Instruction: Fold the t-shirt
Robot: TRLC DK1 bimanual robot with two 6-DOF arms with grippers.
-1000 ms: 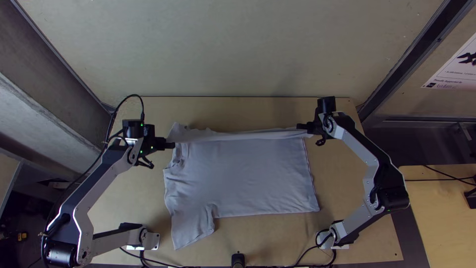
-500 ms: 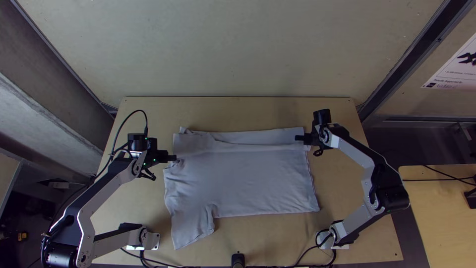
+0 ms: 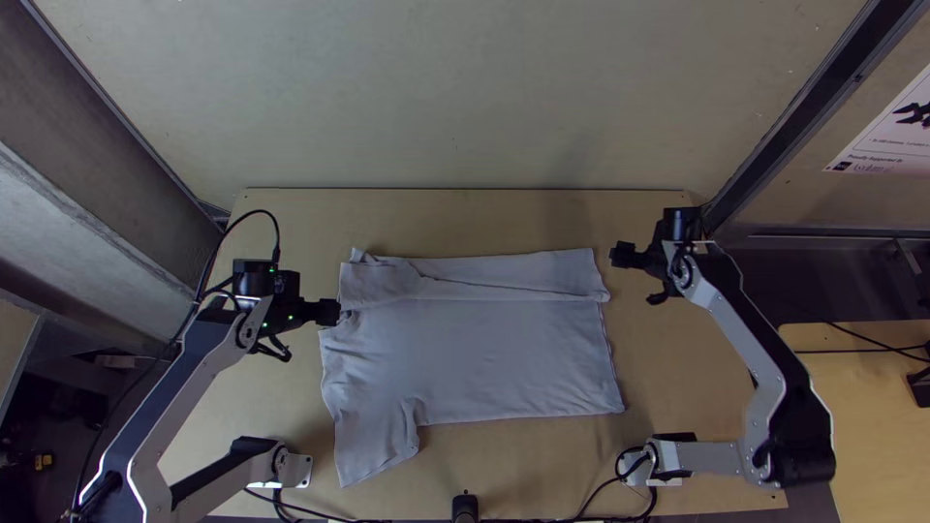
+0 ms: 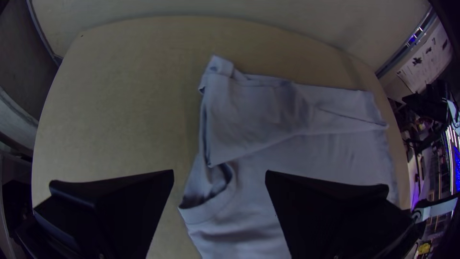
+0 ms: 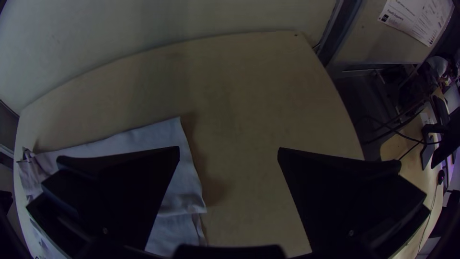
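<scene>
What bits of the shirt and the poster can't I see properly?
- Top view: what's under the folded strip of the pale grey cloth t-shirt; the fold hides it.
- Left wrist view: the near sleeve, cut off by the bottom edge.
- Right wrist view: part of the shirt, behind a wide black finger.
- Top view: the white paper poster's smallest writing, too tiny.

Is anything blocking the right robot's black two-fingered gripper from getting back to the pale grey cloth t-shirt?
Nothing that I can see. The right gripper is just off the t-shirt's folded far corner, fingers open, and between them I see just bare light wooden table and the t-shirt's edge.
</scene>
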